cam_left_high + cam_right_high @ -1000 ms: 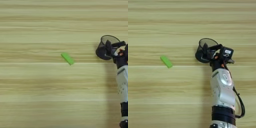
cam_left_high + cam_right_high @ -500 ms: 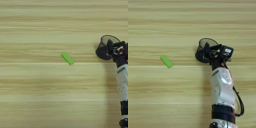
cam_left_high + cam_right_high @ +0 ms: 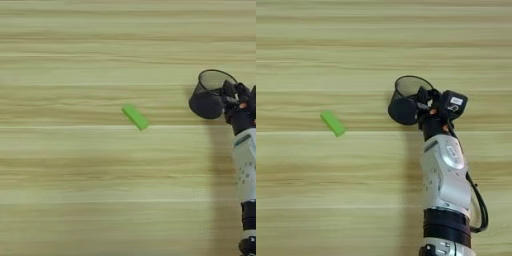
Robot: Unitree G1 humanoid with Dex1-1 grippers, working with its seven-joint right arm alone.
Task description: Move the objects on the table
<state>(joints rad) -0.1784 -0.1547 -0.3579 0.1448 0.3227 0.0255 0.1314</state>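
A: Pale striped wood fills both views; your desk (image 3: 75,190) carries only two things that I can make out. Where's your cup?

B: The mesh cup (image 3: 408,100) sits right of centre, upright, with its open rim facing up and away and its dark base toward the left. It looks tipped because you see it at a slant, with the pincer (image 3: 426,100) at its right rim, but it's standing on the desk.

A: Is the grip closed on it?

B: You can't tell. The black fingers overlap the rim, but whether they pinch the mesh or just rest against it is hidden.

A: And the markers?

B: Neither marker shows anywhere. You do have a small green block (image 3: 135,116) lying flat, well apart to the cup's left, angled on the grain.

A: How's the arm set?

B: Your silver forearm (image 3: 445,175) comes up from the bottom edge, nearly straight along the desk, wrist bent a little left toward the cup. A black cable loops along its right side.
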